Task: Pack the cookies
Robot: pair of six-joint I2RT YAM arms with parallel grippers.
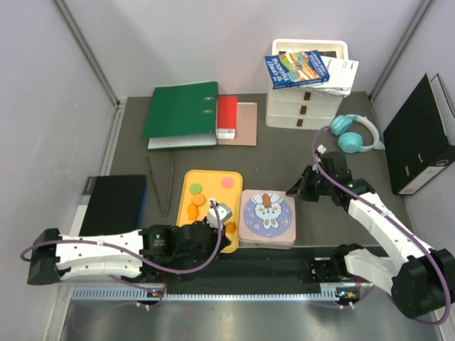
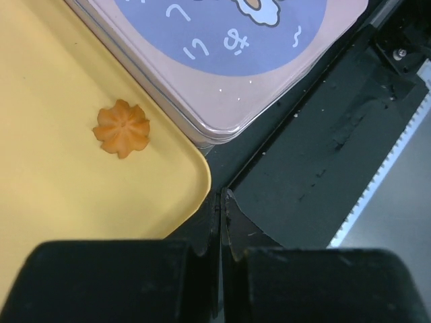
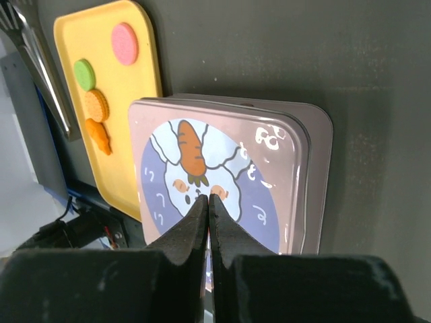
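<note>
Hovering at the near right corner of the yellow plastic tray point(image 2: 60, 202), the left claw point(image 2: 221, 202) has its two black fingers pressed flat together, clenched on nothing. Just ahead of it an orange flower-shaped cookie point(image 2: 122, 128) with ridged petals lies on the tray's smooth surface, apart from the fingers.

The right claw point(image 3: 207, 202) is likewise clenched and empty. Its matte black tips point down at the lid of the pale pink square metal tin point(image 3: 303, 155); whether they touch the lid I cannot tell.

The tin has rounded corners and a glossy lid, which is on. The lid is printed with a blue circle, a white rabbit and an orange carrot. White brush-style characters that look Japanese curve around the circle, but I cannot read them with certainty. The tin sits right against the tray's right edge on the dark grey matte counter point(image 1: 284, 156).

At the tray's far end a pink round cookie point(image 3: 124, 43) lies to the right of a green round cookie point(image 3: 83, 70) and an orange round cookie point(image 3: 96, 104) with a ribbed rim. Another orange piece lies just beside the last.
</note>
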